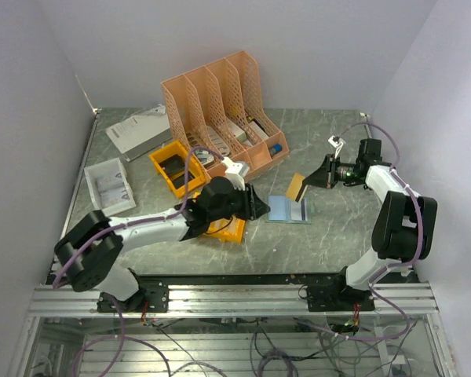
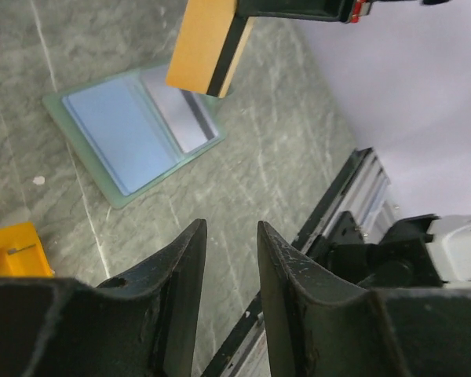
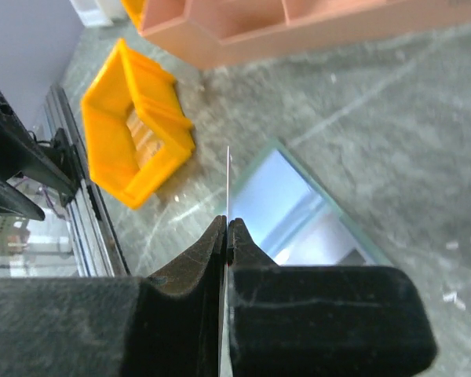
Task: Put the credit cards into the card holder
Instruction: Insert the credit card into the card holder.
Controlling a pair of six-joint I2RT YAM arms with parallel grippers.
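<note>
The card holder (image 1: 287, 210) lies open on the table, light blue inside with a grey-green rim (image 2: 78, 145). A pale grey credit card (image 2: 180, 118) lies on its right half. My right gripper (image 1: 310, 181) is shut on a tan-brown credit card (image 1: 297, 186), which hangs tilted just above the holder's far edge. From the left wrist this card (image 2: 202, 45) shows a black stripe; from the right wrist it is edge-on (image 3: 228, 184) between the jaws of my right gripper (image 3: 227, 229), with the holder (image 3: 298, 208) below. My left gripper (image 1: 259, 207) (image 2: 229, 236) is open and empty, just left of the holder.
A peach file rack (image 1: 224, 106) stands at the back. One yellow bin (image 1: 175, 166) sits in front of it and another (image 1: 226, 228) lies under my left arm. A white tray (image 1: 108, 185) and a white booklet (image 1: 137, 129) lie at the left. The table's metal front rail (image 2: 337, 196) is close by.
</note>
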